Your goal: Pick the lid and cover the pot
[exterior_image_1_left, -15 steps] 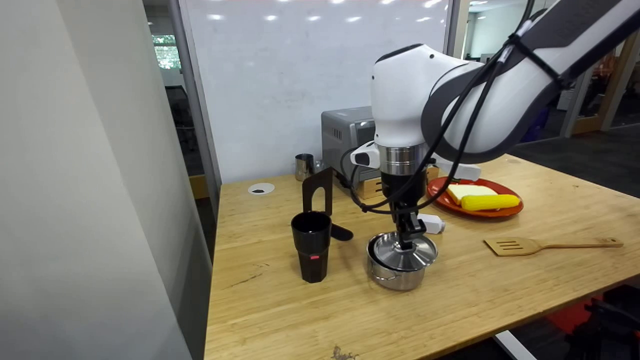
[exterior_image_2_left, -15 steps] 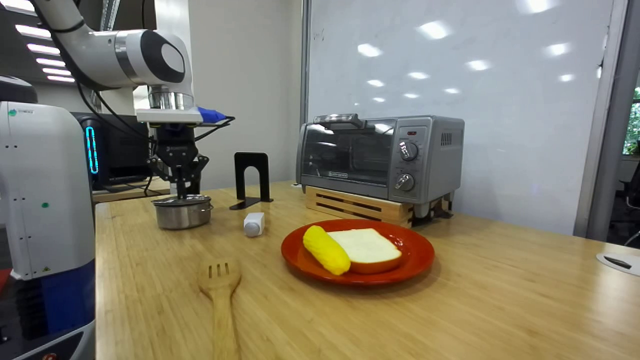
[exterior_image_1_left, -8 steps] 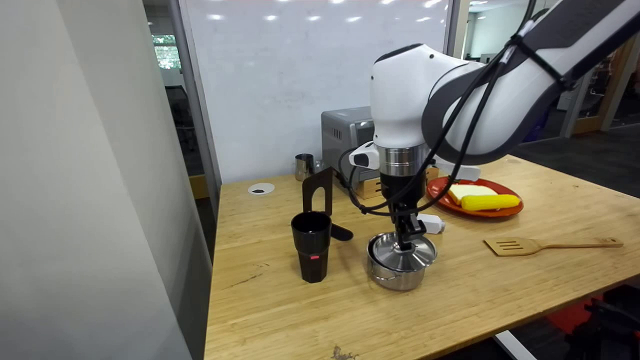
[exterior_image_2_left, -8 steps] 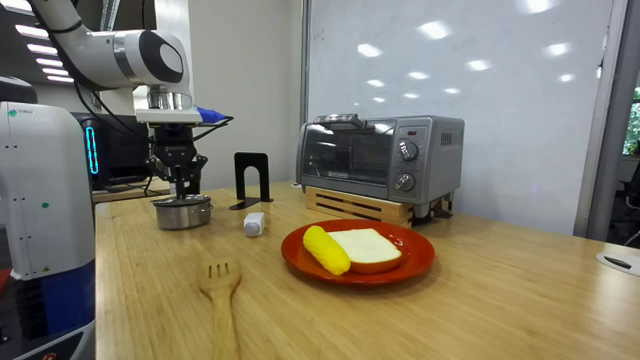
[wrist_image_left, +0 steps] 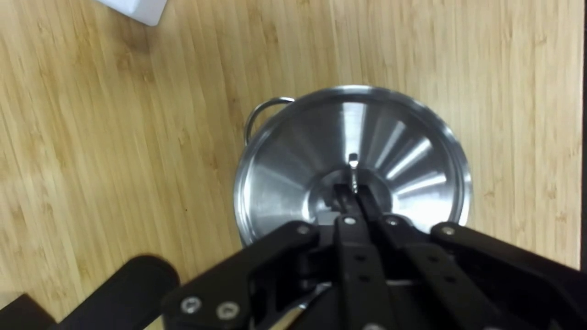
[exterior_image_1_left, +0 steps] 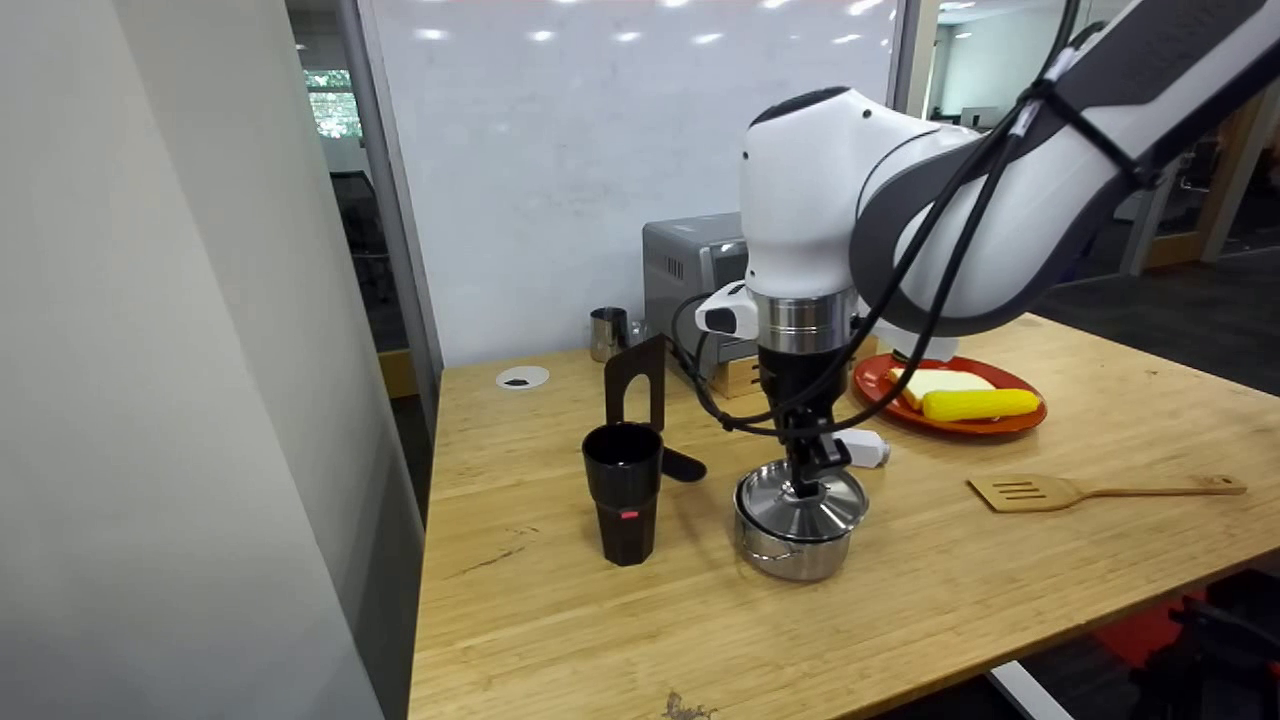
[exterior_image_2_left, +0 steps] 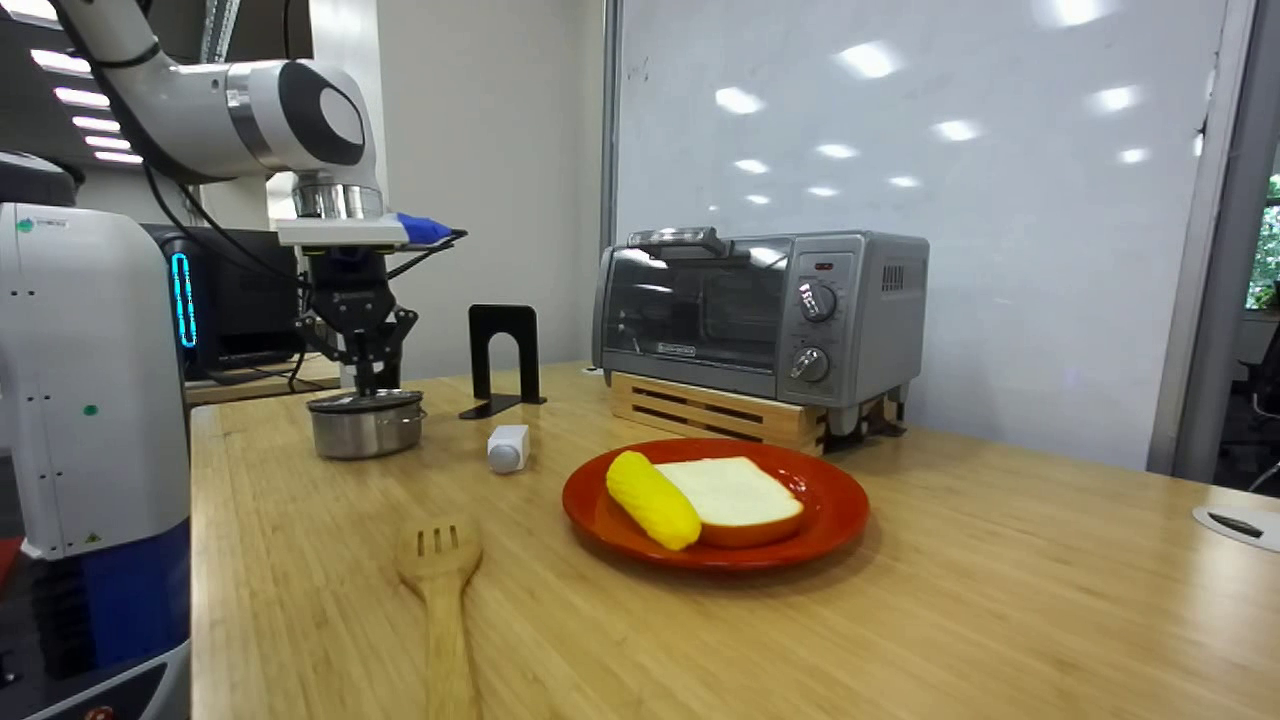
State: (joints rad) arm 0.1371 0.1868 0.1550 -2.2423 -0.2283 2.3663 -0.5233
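Observation:
The lid is shiny round metal with a loop handle on top. It lies over the mouth of the steel pot, a little off to one side; a thin dark gap shows at the pot's left rim. In an exterior view the lid looks nearly level on the pot. In the wrist view the lid hides most of the pot; only a wire side handle sticks out. My gripper is shut on the lid's handle, pointing straight down. I cannot tell whether the lid is fully seated.
A black cup and a black bookend stand left of the pot. A white bottle lies behind it. A red plate with food, a wooden spatula and a toaster oven are also on the table.
In an exterior view my gripper and the lid have shifted slightly left, so the lid covers more of the pot's mouth. The pot has not moved.

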